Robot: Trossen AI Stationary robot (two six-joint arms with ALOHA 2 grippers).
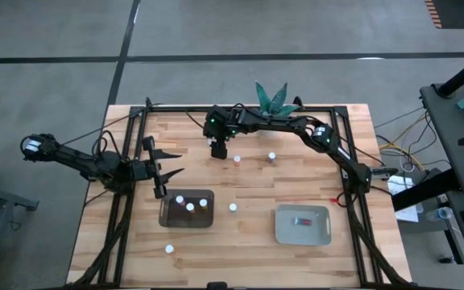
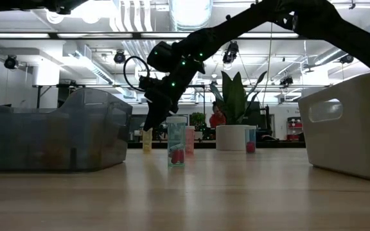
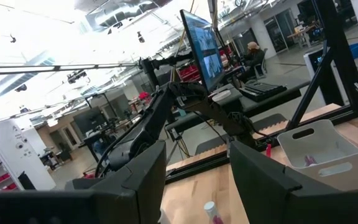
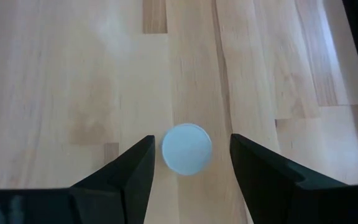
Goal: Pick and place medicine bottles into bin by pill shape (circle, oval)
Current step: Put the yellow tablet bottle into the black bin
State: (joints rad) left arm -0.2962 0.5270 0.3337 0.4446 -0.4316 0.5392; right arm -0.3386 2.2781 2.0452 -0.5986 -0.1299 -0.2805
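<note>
from above, i saw my right gripper (image 1: pixel 219 151) over a bottle (image 1: pixel 220 153) near the desk's (image 1: pixel 248 242) far edge; my left gripper (image 1: pixel 167 167) stood wide above the dark bin (image 1: pixel 187 219). wrist-side, right fingers (image 4: pixel 126 171) spread wide around the white cap (image 4: pixel 186 149), not touching.

A green spiky-leaved plant (image 1: pixel 275 98) in a white round pot (image 2: pixel 232 137) stands on the pale wooden plank surface (image 1: pixel 248 234), beyond the right jaws.
</note>
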